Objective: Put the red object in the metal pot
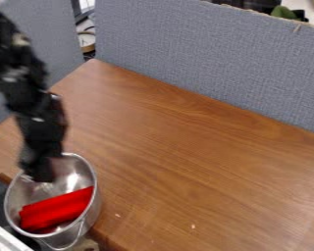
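red object lies flat inside metal pot, so we judge placement done | pot sits at table's near-left corner | we see gripper pointing down at pot's back rim, arm slanting in from upper left | jaws blurred, can't tell gap, holding nothing visible
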`<state>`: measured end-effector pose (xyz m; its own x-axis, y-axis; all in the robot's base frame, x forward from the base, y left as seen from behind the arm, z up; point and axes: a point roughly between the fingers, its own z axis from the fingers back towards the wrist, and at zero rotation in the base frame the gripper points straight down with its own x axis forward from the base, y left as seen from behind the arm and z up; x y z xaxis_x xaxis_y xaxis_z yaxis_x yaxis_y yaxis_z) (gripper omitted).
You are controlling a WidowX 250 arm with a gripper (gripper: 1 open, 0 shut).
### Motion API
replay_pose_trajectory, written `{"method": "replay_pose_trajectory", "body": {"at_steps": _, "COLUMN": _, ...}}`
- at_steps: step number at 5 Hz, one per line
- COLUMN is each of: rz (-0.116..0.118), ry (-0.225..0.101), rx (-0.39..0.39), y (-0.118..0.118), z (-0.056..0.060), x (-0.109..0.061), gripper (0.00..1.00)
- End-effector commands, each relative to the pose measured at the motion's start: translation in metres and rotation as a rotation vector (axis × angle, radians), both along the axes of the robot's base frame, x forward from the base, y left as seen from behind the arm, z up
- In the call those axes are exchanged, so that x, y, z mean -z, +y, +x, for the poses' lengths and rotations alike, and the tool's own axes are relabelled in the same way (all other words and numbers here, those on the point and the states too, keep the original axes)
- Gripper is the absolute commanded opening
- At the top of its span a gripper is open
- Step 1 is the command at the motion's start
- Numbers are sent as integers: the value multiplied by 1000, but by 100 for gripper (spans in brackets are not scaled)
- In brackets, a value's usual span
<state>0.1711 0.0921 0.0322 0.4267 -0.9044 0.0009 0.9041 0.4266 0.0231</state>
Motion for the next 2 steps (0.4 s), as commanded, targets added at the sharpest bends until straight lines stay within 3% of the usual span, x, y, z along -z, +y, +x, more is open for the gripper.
{"method": "replay_pose_trajectory", "body": {"at_steps": 1, "rz": 51, "ry": -21, "rx": -143, "y": 10, "z": 18, "x": -21, "gripper": 100}}
{"method": "replay_pose_trajectory", "body": {"at_steps": 2, "rz": 99, "ry": -29, "rx": -313, "y": 6, "z": 36, "x": -49, "gripper": 100}}
